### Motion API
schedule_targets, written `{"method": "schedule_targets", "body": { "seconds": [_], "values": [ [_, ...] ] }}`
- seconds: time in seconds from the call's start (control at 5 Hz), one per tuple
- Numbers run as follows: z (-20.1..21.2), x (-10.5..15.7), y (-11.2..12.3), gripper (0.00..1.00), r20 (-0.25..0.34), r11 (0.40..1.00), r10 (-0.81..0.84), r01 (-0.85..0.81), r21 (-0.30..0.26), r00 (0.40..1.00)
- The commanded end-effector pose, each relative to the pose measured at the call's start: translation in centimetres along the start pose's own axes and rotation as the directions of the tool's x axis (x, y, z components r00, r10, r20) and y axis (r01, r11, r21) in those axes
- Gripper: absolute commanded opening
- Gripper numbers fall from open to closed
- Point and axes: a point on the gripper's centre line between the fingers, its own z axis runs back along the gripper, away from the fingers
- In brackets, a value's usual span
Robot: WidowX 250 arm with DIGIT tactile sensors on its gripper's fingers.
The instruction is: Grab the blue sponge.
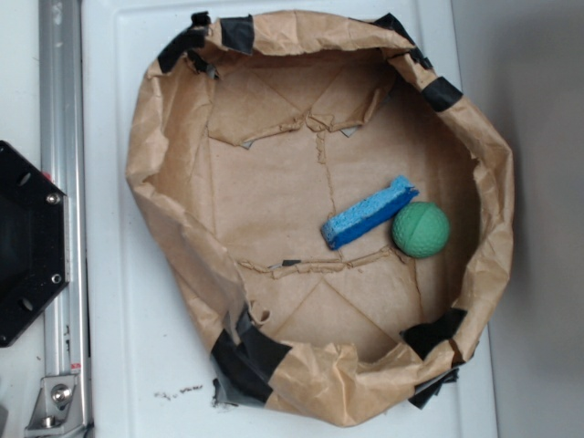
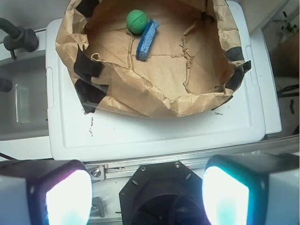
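Blue sponge (image 1: 368,213): flat on paper bag (image 1: 182,265) floor, far end touching green ball (image 1: 421,229).
Gripper (image 2: 145,192): fingers apart, well back over base; approach not begun.
Risk: ball crowds grasp.

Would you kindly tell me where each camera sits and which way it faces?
Exterior: overhead, looking straight down into the paper-lined bin; only the black robot base shows.
Wrist: on the arm, behind the open claw, looking down and forward over the base.
Both show the blue sponge touching the green ball.
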Motion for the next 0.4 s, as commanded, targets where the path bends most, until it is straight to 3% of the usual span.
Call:
{"method": "schedule_targets", "body": {
  "seconds": [0.0,0.2],
  "values": [
    [0.0,0.0,0.0,1.0,0.0,1.0,0.0,0.0,0.0,1.0],
    [-2.9,4.0,0.5,1.0,0.047,0.994,0.098,-0.095,-0.052,0.994]
  ]
}}
